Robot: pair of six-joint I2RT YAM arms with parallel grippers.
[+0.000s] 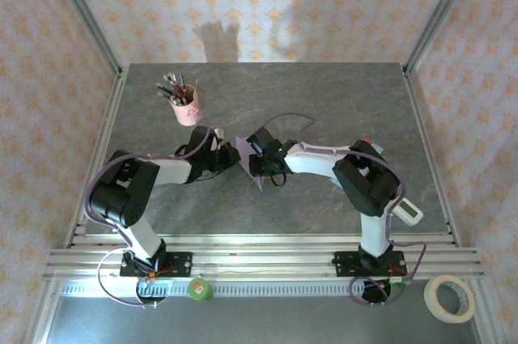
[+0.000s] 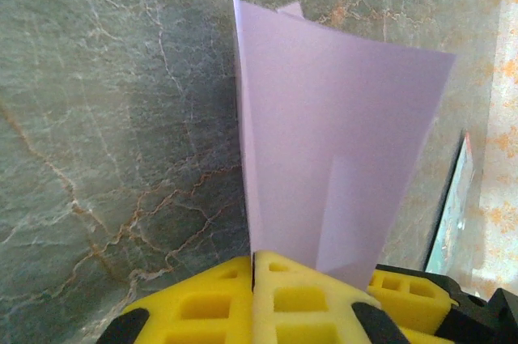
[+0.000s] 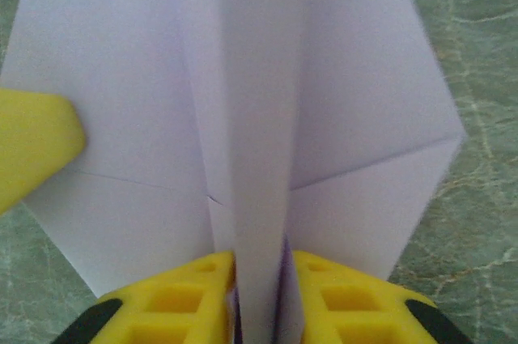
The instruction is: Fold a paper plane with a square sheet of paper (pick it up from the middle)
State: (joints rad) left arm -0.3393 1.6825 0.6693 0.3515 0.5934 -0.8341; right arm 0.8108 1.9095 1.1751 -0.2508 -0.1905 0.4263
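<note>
Pens (image 1: 172, 89) bristle from a pink cup (image 1: 188, 109) standing at the left rear of the grey marbled table (image 1: 324, 93). Just in front of it, the left arm (image 1: 129, 190) bends at the elbow and reaches rightward, low over the tabletop. The left gripper (image 2: 254, 267) has its yellow pads (image 2: 291, 295) pressed together on one edge of the folded lilac paper (image 2: 324, 133). The paper, creased to a point with a raised centre ridge and flat wings, is held near the table's middle between both grippers. The right arm (image 1: 364, 182) doubles back toward centre, the right gripper (image 3: 259, 279) pinching that ridge between its pads. A roll of tape (image 1: 450, 297) lies at far right.
</note>
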